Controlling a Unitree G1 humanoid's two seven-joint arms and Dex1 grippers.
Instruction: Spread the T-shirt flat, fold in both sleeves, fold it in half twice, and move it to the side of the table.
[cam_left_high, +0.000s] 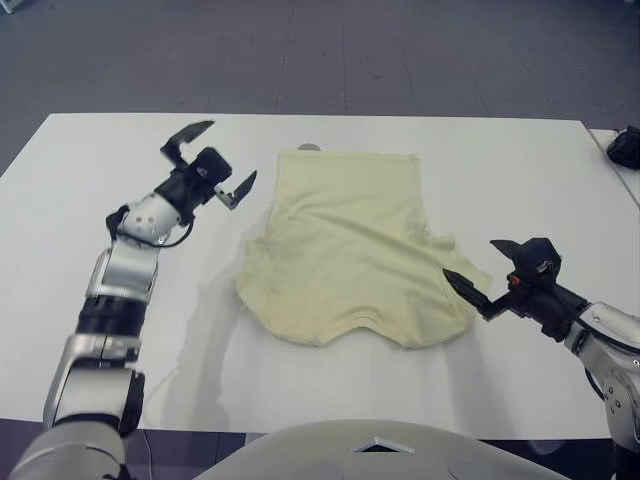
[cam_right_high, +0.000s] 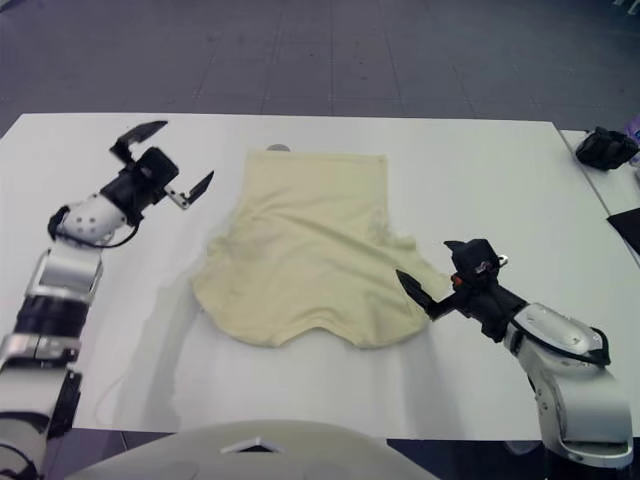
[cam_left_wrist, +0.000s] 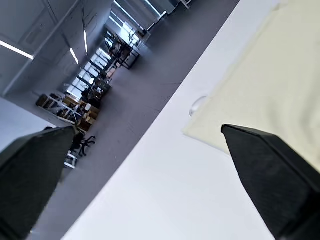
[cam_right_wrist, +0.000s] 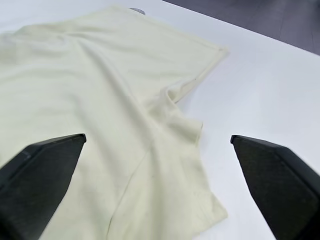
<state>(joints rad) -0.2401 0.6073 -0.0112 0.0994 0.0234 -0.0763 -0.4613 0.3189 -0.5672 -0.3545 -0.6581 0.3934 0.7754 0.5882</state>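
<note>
Over the near right of the white table (cam_left_high: 520, 160), holds the black two-fingered right gripper (cam_left_high: 470, 258) spread wide at the edge of the rumpled pale-yellow cotton T-shirt (cam_left_high: 345, 240) lying mid-table, seemingly to fold that side in, with the left gripper (cam_left_high: 232, 150), equally wide, raised clear farther back.

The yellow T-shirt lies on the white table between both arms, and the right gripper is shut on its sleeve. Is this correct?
Not entirely: the right gripper is open and grips nothing, as the right wrist view shows. The T-shirt does lie on the white table between both arms.
</note>
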